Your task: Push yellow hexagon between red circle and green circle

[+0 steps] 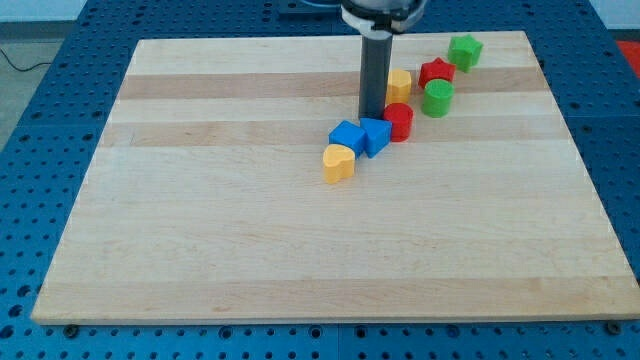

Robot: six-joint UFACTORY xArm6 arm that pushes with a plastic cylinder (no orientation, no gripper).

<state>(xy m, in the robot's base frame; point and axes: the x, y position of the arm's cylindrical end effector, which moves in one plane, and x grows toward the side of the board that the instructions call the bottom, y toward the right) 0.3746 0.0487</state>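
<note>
The yellow hexagon [401, 84] sits in the upper middle of the wooden board [250, 240], partly hidden by my rod. The red circle [399, 121] lies just below it, and the green circle [437, 98] is to the right of both. My tip [373, 117] is down on the board just left of the yellow hexagon and the red circle, right above a blue block [376, 136]. The hexagon is above and left of the gap between the two circles.
A red star [436, 71] sits above the green circle, and a green star-like block [464, 51] is near the view's top right. A second blue block [346, 135] and a yellow heart [339, 161] lie left of and below the tip.
</note>
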